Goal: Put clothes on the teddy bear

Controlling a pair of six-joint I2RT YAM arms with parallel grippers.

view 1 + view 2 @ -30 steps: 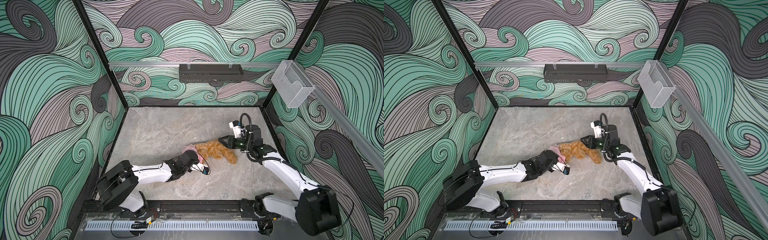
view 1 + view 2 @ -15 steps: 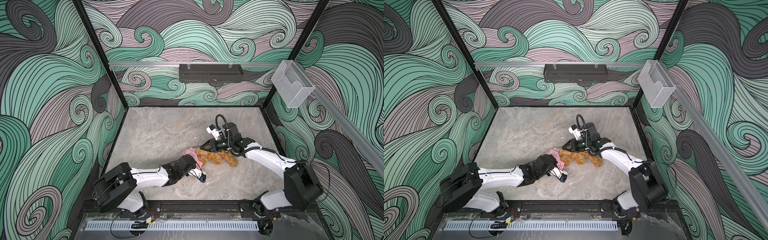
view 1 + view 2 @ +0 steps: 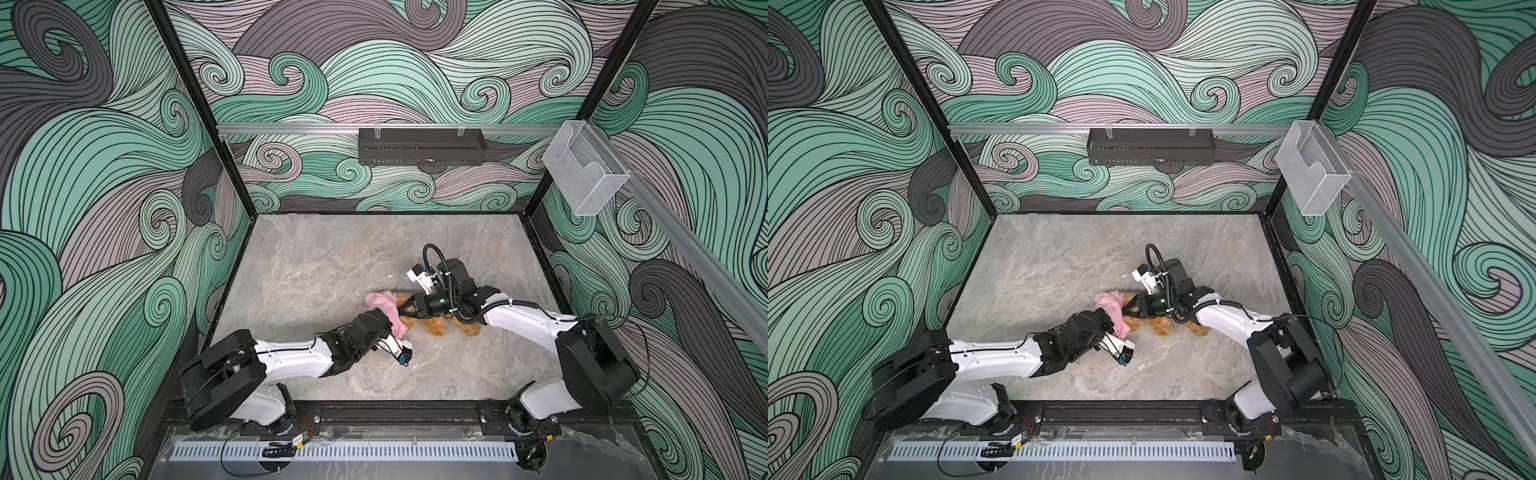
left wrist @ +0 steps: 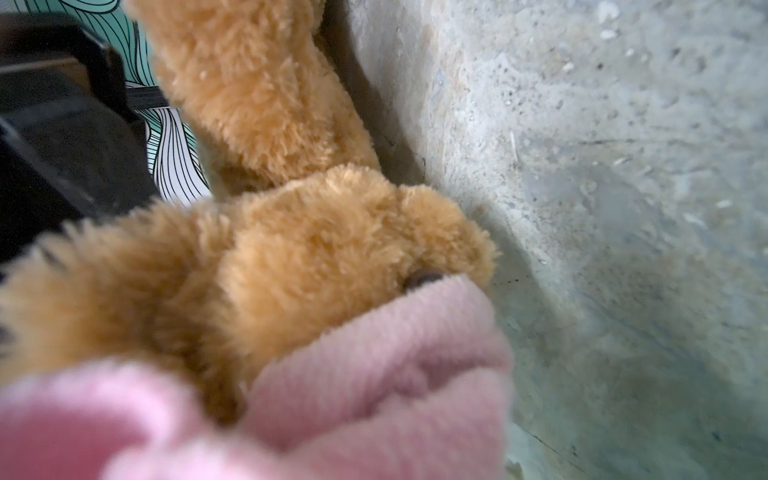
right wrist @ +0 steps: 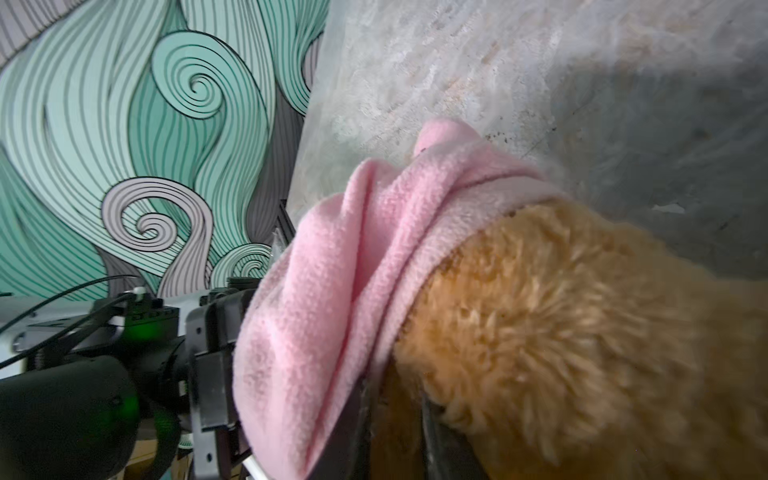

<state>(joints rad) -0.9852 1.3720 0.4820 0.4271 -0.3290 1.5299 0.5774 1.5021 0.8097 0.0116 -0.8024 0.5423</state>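
Note:
The teddy bear (image 3: 436,326) (image 3: 1160,326) lies on the marble floor, head towards my left arm. A pink fleece garment (image 3: 382,303) (image 3: 1108,303) is draped over the top of its head, down to the eye in the left wrist view (image 4: 395,374). My left gripper (image 3: 394,326) is shut on the garment's lower edge; cloth hides its fingers. My right gripper (image 3: 405,311) (image 5: 401,415) reaches over the bear's body (image 5: 561,332) to its head. Its fingers stand narrowly apart with brown fur lying between them, one finger slipped under the garment's hem (image 5: 332,291).
A black tray (image 3: 422,146) hangs on the back wall rail. A wire-mesh holder (image 3: 584,174) is fixed to the right rail. Bare marble floor (image 3: 332,266) stretches behind and to the left of the bear.
My right arm has swung from the bear's feet end across to its head. The left gripper, with the garment, has shifted slightly, and the garment now covers more of the head.

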